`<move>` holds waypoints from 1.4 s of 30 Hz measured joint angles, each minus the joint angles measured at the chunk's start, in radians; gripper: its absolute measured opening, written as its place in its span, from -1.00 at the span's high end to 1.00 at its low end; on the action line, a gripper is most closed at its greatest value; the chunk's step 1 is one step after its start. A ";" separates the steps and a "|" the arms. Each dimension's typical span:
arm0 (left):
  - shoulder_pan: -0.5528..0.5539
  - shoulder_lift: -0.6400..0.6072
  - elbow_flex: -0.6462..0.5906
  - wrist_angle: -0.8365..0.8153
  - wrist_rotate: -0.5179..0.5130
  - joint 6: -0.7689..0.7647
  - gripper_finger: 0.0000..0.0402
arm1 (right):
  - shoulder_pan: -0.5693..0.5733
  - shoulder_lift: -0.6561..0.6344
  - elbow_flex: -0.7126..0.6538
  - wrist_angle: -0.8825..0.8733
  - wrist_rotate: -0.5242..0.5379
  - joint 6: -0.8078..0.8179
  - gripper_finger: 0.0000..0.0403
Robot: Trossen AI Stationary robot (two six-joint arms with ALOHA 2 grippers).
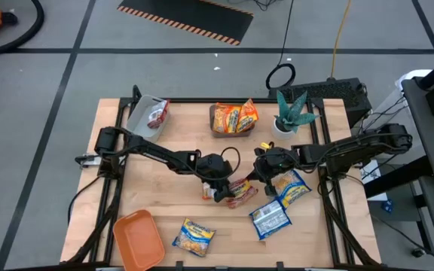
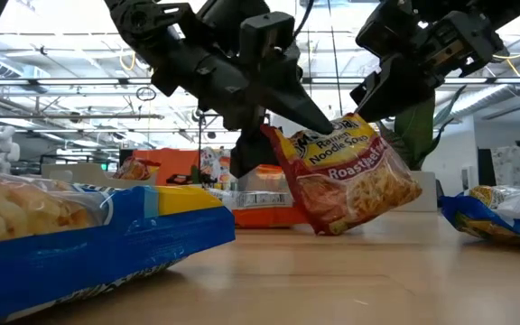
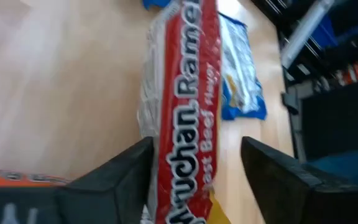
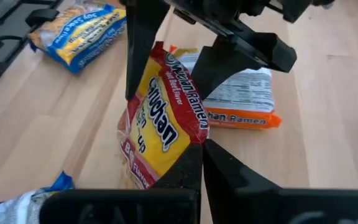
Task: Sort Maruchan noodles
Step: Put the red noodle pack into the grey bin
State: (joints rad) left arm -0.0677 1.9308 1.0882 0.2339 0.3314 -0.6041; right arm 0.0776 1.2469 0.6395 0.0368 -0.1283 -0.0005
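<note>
Closest to us, a blue-and-yellow packet (image 2: 88,239) lies on the bench (image 2: 350,280). Our right gripper (image 4: 199,149), jaws pressed together, pinches the red roast-beef packet (image 2: 350,171) mid-bench; our left gripper (image 3: 194,168) straddles it, jaws spread. If both pull, the crinkly wrapper may tear or slip.

Your wooden table (image 1: 164,192) carries an orange tray (image 1: 138,239) at its near edge, well to the left of the left gripper (image 1: 221,193), and a blue-and-yellow packet (image 1: 194,236) just beside that tray. Right of the gripper lie two more blue packets (image 1: 281,202). Beyond it, toward the far edge, you have a box of orange packets (image 1: 233,118), a potted plant (image 1: 291,113) and a grey bin (image 1: 146,114)
</note>
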 joint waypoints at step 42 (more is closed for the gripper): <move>0.007 -0.001 0.000 0.199 -0.075 -0.039 0.39 | -0.109 -0.219 0.000 -0.038 0.051 0.445 0.24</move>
State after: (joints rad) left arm -0.0609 1.9297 1.0882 0.4328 0.2564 -0.6433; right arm -0.0315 1.0279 0.6395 -0.0008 -0.0776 0.4450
